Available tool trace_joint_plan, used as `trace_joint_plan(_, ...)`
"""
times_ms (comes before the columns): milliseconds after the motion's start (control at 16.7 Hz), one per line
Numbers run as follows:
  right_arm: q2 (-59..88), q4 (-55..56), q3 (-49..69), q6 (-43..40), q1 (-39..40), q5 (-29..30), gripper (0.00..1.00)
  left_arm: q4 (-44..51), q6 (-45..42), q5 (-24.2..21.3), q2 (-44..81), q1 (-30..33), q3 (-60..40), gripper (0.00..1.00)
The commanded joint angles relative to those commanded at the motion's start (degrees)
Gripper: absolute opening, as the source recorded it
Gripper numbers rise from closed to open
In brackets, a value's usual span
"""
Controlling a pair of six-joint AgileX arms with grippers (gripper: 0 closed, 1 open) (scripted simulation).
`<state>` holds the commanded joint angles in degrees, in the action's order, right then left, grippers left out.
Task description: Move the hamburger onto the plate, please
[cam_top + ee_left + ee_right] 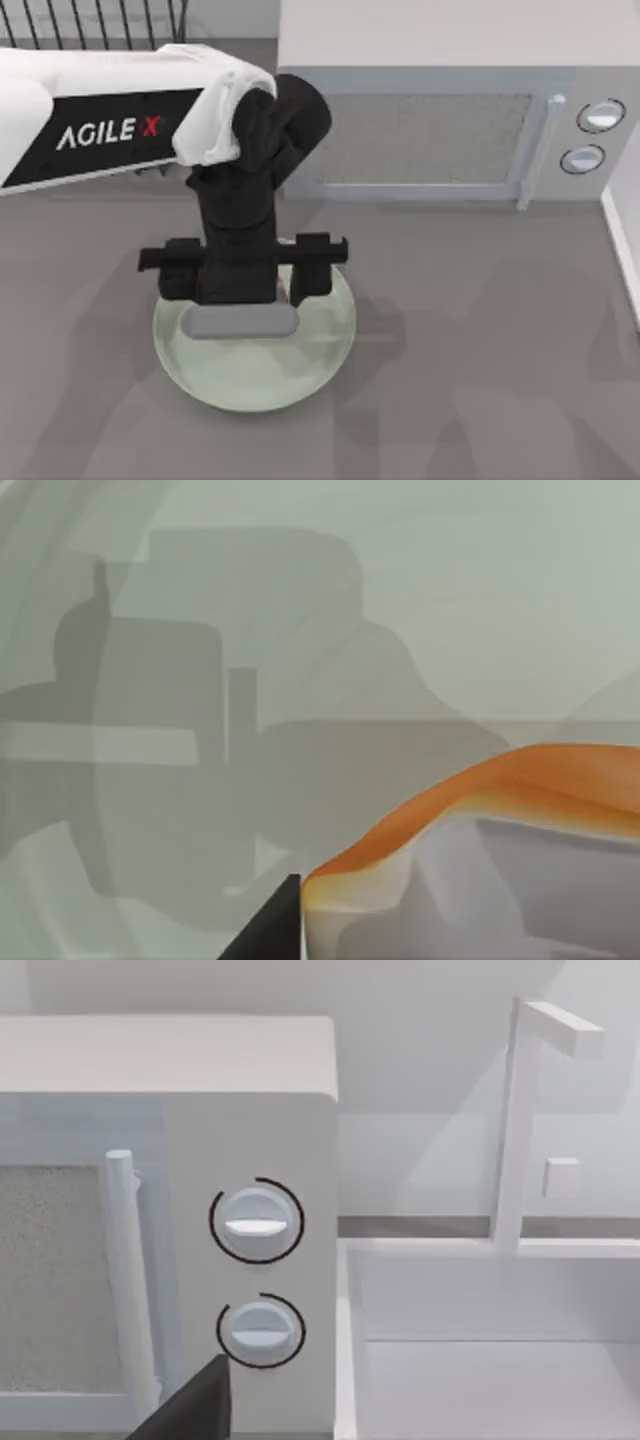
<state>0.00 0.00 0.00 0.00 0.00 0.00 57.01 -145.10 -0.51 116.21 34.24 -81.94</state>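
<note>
The pale mint-green plate (325,345) lies on the grey table, left of centre. My left gripper (245,300) points straight down over the plate's back half, and the wrist hides what is under it. In the left wrist view the hamburger (480,790) appears very close, orange over white, pressed against one dark fingertip (270,935). It hangs just over the plate's surface (450,600), where the gripper's shadow falls. The left gripper is shut on the hamburger. My right gripper (195,1410) is parked at the right, facing the microwave's knobs.
A white microwave (430,130) stands at the back, right behind the left arm, with two round knobs (598,116) and a bar handle (535,150). A white sink with a tap (520,1120) sits beside it on the right. A dark rack (90,25) is at the back left.
</note>
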Motion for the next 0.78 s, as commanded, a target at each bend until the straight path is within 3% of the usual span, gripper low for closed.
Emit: trace_joint_plan(780, 0.0, 0.0, 0.0, 0.0, 0.0, 0.0, 1.0, 0.0, 0.0, 0.0, 0.0, 0.0, 0.0, 0.98)
